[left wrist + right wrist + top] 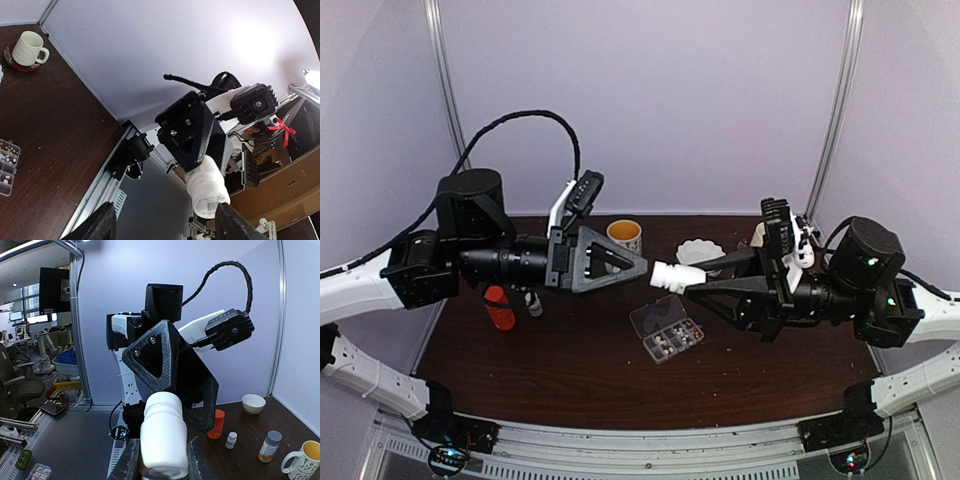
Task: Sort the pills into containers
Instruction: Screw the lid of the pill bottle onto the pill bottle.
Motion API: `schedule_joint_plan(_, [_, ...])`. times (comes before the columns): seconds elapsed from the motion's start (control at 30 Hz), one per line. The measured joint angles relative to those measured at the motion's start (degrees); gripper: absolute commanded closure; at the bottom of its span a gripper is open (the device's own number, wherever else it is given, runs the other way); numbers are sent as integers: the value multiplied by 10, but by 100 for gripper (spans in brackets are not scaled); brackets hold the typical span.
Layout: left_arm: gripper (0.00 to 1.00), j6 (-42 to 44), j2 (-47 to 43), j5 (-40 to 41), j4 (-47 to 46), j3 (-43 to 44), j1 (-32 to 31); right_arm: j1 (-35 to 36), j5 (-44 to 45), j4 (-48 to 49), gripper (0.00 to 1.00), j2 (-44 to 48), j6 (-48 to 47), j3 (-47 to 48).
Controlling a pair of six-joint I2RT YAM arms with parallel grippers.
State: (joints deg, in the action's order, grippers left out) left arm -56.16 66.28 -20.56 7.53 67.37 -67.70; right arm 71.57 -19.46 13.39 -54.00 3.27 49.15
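Observation:
Above the table my right gripper (pixel 705 282) is shut on a white bottle (pixel 676 277), held level with its free end towards the left arm. In the right wrist view the white bottle (pixel 162 435) sits between my two fingers (pixel 129 460). My left gripper (pixel 645 268) faces it, open. In the left wrist view its fingers (pixel 97 225) stand wide apart, and the white bottle (pixel 206 189) hangs close to the right-hand one. Below them on the table lies the clear pill box (pixel 653 318), its containers holding small pale pills (pixel 667 342). An edge of the pill box (pixel 6 160) also shows in the left wrist view.
A mug (pixel 625 235) and a white dish (pixel 700 250) stand at the back of the table. An orange bottle (pixel 500 308) and a small white bottle (pixel 533 303) stand under the left arm. The right wrist view also shows a white bowl (pixel 253 403) and a grey-capped bottle (pixel 270 446).

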Motion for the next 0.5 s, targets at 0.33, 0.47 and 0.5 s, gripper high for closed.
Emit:
schedule_joint_plan(0.33, [33,-43,18,-36,-11,16,0,5,0,-30,100,-21,-22,13])
schedule_joint_plan(0.47, [36,-47,20,-44,-11,17,0,7,2,-34,100,-22,-33,15])
schedule_joint_plan(0.5, [38,-48,20,-46,-11,18,0,7,3,-34,100,-22,-34,15])
